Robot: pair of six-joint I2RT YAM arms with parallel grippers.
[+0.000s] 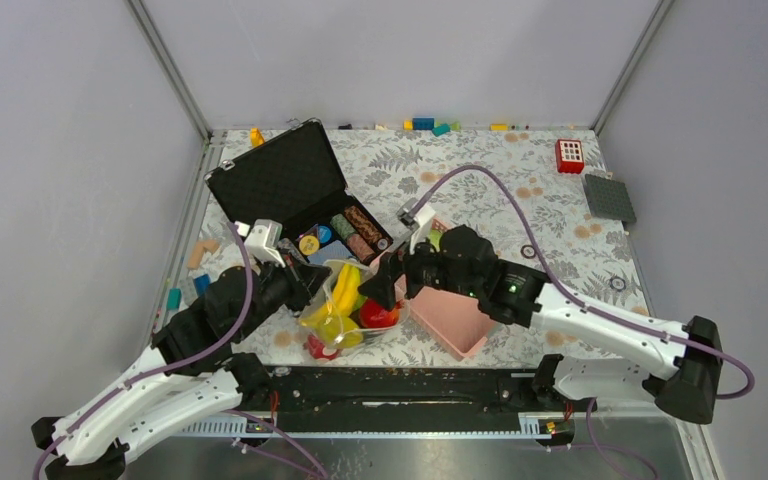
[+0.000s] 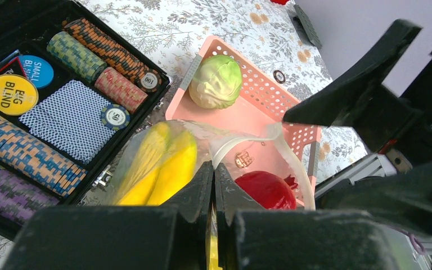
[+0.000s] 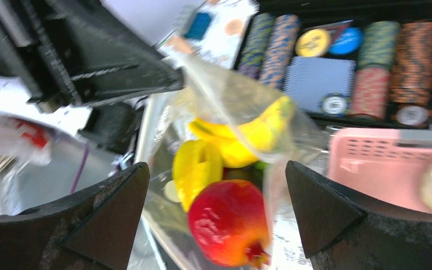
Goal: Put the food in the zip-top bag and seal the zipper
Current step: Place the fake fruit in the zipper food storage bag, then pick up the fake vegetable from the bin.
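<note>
Pinching the zip-top bag [image 1: 322,322], left gripper [image 2: 214,180] is clamped; right gripper [image 3: 216,171] gapes empty. Bananas [image 2: 163,166] point lengthwise toward the pink basket [image 2: 270,95]; a chip [image 2: 11,94] reads "BIG BLIND".

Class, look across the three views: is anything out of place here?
Yes: the cabbage sits in the pink basket, outside the zip-top bag, while the bananas and a pomegranate are already inside it.
</note>
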